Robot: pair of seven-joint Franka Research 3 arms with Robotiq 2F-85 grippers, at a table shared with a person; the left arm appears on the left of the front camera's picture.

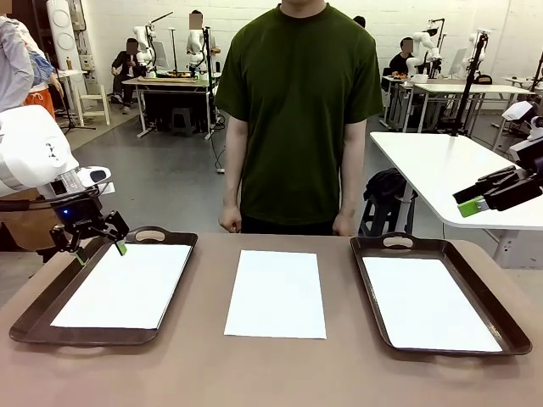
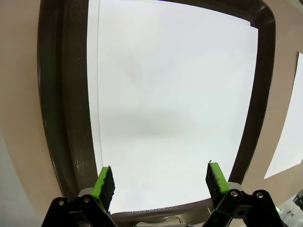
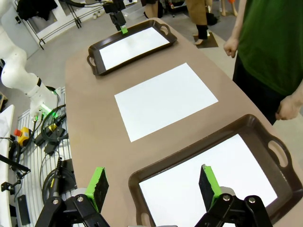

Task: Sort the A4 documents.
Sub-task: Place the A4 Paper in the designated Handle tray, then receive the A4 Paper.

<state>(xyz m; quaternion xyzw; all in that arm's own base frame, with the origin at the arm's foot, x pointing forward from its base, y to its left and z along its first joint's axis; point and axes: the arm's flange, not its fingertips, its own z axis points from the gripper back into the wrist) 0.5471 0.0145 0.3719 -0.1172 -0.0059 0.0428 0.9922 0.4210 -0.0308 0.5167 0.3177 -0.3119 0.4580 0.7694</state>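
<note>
At least four white A4 documents are in view. At least two overlapping sheets lie in the left dark brown tray (image 1: 34,309), one (image 1: 277,292) lies bare on the table's middle, and one (image 1: 428,301) lies in the right tray (image 1: 501,314). My left gripper (image 1: 99,248) hovers open just above the far left corner of the left sheets (image 2: 170,94), nothing between its green pads (image 2: 105,187). My right gripper (image 1: 496,193) hangs open, high at the right edge, above the right tray (image 3: 189,146) and its sheet (image 3: 213,179). The middle sheet (image 3: 163,99) lies beyond it.
A person in a green shirt (image 1: 297,110) stands at the table's far side, hands (image 1: 229,220) down at the edge. A white side table (image 1: 450,170) stands behind at the right. The brown tabletop (image 1: 271,373) is bare near the front.
</note>
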